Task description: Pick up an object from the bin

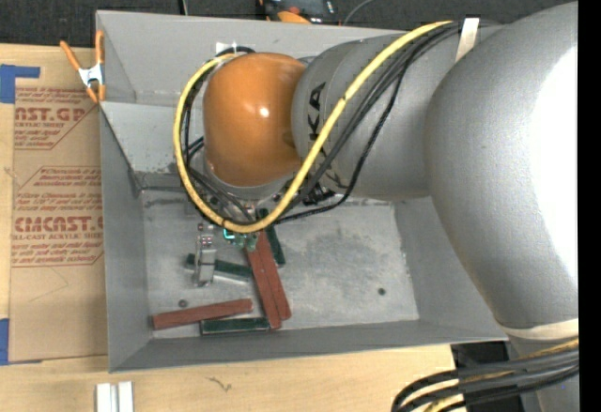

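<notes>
Two reddish-brown strips lie in the lower-left corner of the grey bin (357, 260). The long flat strip (202, 313) lies along the bin's lower edge. The slanted strip (266, 283) runs from mid-floor down to the flat strip's right end, where the two meet or nearly meet. A dark green flat piece (235, 327) shows just under the flat strip, against the lower wall, and a second dark green piece (273, 246) lies at the slanted strip's upper end.

The arm (488, 166) enters from the right, its orange cover (249, 114) ringed by yellow and black cables (310, 152). The gripper (204, 262) hangs below that cover, low over the floor, just left of the slanted strip and above the flat strip. It is too small and cluttered here to tell whether it is spread or closed, or whether it has hold of anything.
</notes>
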